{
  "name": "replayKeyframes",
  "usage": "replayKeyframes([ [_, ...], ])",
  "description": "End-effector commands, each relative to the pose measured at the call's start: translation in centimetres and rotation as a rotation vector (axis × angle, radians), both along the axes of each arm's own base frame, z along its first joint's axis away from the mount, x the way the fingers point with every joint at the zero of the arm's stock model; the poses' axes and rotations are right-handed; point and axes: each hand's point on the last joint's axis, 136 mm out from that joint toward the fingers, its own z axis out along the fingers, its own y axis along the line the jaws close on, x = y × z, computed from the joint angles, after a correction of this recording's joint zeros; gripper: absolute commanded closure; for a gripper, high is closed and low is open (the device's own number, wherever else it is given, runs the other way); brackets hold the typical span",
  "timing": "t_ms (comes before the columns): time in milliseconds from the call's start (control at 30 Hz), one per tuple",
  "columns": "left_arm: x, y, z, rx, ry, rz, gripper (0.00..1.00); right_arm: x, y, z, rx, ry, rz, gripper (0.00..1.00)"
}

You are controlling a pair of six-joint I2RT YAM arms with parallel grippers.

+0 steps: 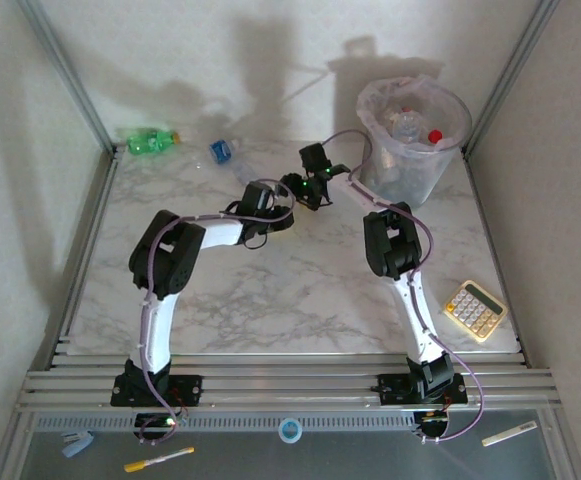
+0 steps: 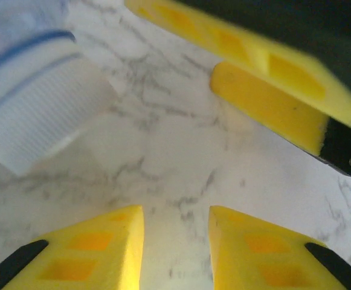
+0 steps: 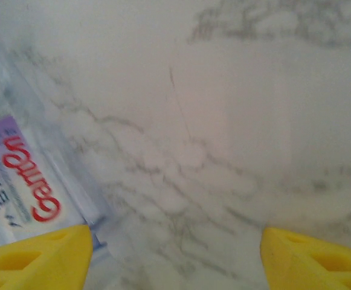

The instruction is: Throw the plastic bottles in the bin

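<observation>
Overhead, both arms reach to the middle far part of the marble bench (image 1: pixel 300 300), their wrists close together just left of the bin (image 1: pixel 410 175); the bin stands at the far right corner, lined with a whitish bag, and holds several bottles (image 1: pixel 407 125), one with a red cap. Left claw (image 2: pixel 176 211): yellow fingers drawn narrow, nothing between them, bare bench beneath; a ribbed clear bottle (image 2: pixel 36 115) with blue bands lies up and to the left of it, apart from the fingers; a yellow finger (image 2: pixel 272 103) of the other arm crosses the upper right of that view. Right claw (image 3: pixel 176 232): fingers wide apart over the bench, holding nothing; a red-lettered bottle (image 3: pixel 24 187) lies at the left of the view, against the left-hand finger. Far left edge: a green bottle (image 1: pixel 150 141) on its side; nearer the centre, a blue-labelled bottle (image 1: pixel 225 152). Near right: a beige calculator (image 1: pixel 474 309).
</observation>
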Motion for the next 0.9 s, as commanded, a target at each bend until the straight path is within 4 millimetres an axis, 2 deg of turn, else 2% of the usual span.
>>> replayKeyframes([
  [0, -1.5, -0.6, 4.2, -0.044, -0.036, -0.034, 0.65, -0.4, -0.2, 4.0, -0.012, -0.079, 0.021, 0.26],
  [133, -2.0, 0.9, 8.4, -0.021, -0.078, -0.022, 0.59, -0.9, -0.7, 6.9, -0.016, -0.132, 0.033, 0.23],
  [233, -2.2, 2.2, 12.4, -0.030, -0.131, -0.006, 0.55, -1.0, -0.3, 8.7, 0.010, -0.154, 0.058, 0.21],
  [300, -2.1, 3.3, 15.0, -0.027, -0.180, 0.015, 0.50, -1.1, 0.1, 9.0, 0.031, -0.149, 0.065, 0.20],
  [367, -1.3, 5.3, 16.6, 0.001, -0.209, 0.066, 0.41, -1.1, 0.3, 9.0, 0.044, -0.146, 0.060, 0.19],
  [433, 0.3, 7.5, 16.9, 0.060, -0.217, 0.121, 0.34, -0.9, 0.4, 8.6, 0.051, -0.136, 0.052, 0.18],
  [533, 3.0, 9.9, 15.7, 0.097, -0.197, 0.151, 0.34, -0.5, 1.4, 8.8, 0.088, -0.145, 0.076, 0.17],
  [600, 4.5, 11.7, 14.3, 0.081, -0.165, 0.192, 0.37, 0.0, 1.7, 8.7, 0.040, -0.178, 0.135, 0.16],
  [733, 5.1, 13.4, 13.5, 0.029, -0.167, 0.254, 0.38, 0.3, 2.7, 7.4, -0.020, -0.170, 0.271, 0.15],
  [867, 4.0, 13.8, 13.9, 0.002, -0.179, 0.265, 0.37, 0.7, 3.7, 5.3, -0.050, -0.159, 0.350, 0.15],
])
